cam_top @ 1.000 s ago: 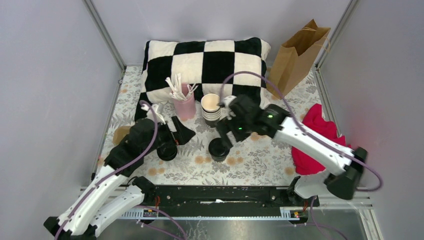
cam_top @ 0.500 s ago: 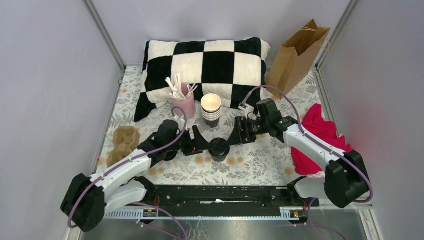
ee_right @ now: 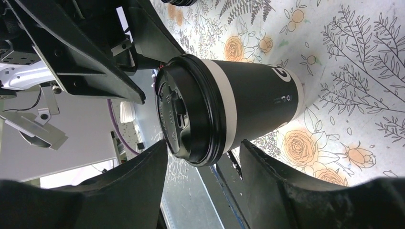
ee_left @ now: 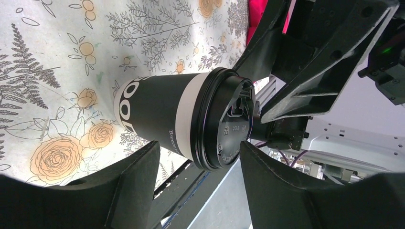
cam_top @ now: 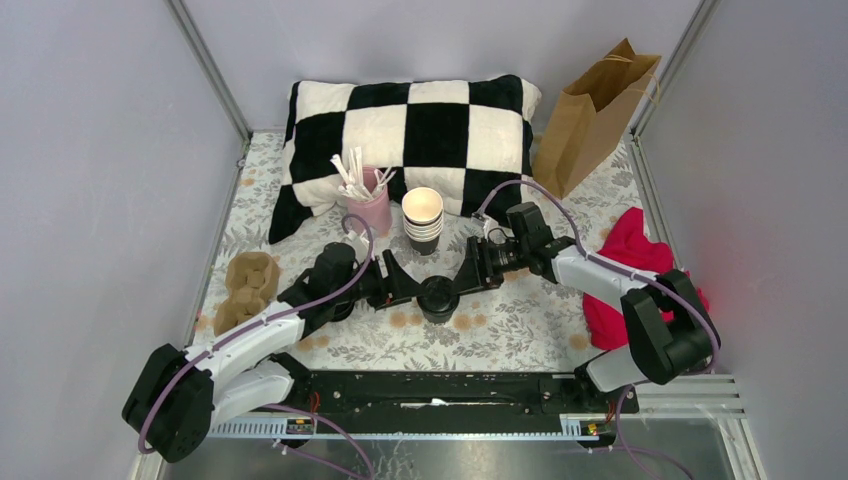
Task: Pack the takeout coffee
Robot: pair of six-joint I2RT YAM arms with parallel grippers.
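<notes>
Even soft light, sharp focus

takeout coffee (cam_top: 437,297): 1, black with a black lid
stack of lidless cups (cam_top: 423,218): 1 stack; rims too tight to count the cups in it
pink cup (cam_top: 370,213): 1
white sticks (cam_top: 351,170) in the pink cup: a bunch, too fine to count
checkered pillow (cam_top: 410,130): 1
brown paper bag (cam_top: 592,115): 1
red cloth (cam_top: 632,240): 1
cardboard cup carrier (cam_top: 245,290): 1
arms: 2
pincers: 2, i.e. left pincer (ee_left: 199,145) and right pincer (ee_right: 203,144), two fingers each
floral worktop (cam_top: 520,325): 1
</notes>
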